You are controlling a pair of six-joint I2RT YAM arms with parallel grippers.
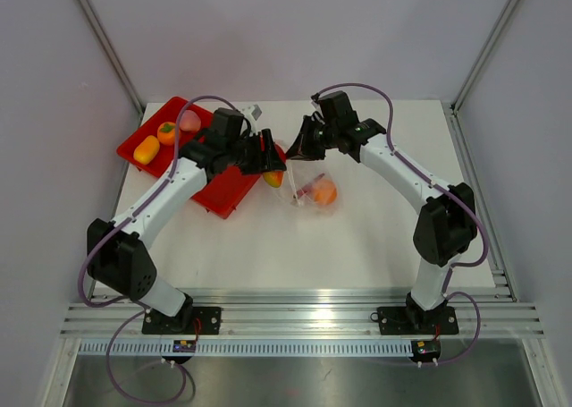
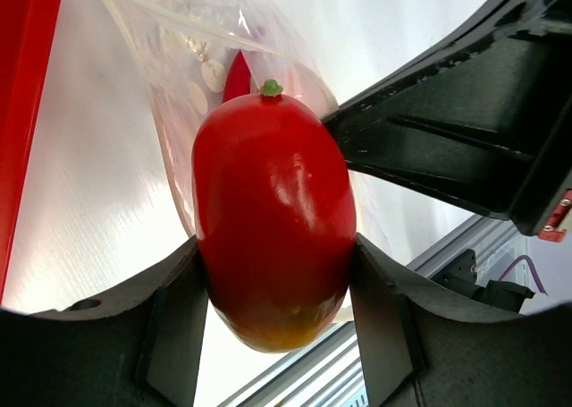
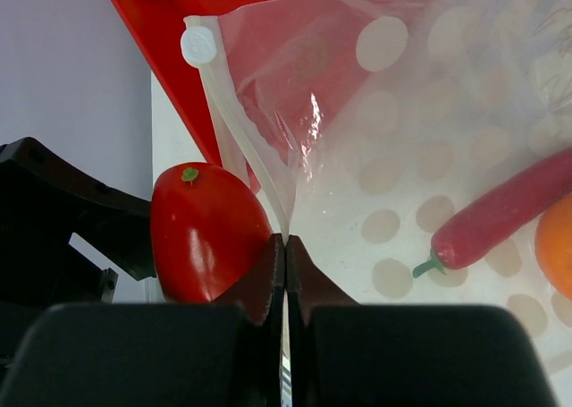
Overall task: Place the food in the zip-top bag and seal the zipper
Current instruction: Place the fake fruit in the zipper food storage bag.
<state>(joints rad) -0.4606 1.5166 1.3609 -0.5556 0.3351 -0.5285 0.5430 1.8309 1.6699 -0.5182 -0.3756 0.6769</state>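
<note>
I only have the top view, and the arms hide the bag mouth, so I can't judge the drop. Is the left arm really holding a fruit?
Observer: Yes. The left wrist view shows the left jaws clamped on the sides of a red fruit, an oval one, with its green stem end toward the bag.
Operator: What is the right arm gripping?
Observer: In the right wrist view the right jaws are shut on the bag's edge, right where the zipper runs down to them.
Operator: There's something red by the orange ball in the bag. What is it?
Observer: A red chili-shaped piece with a green stem, lying beside the orange ball.
</note>
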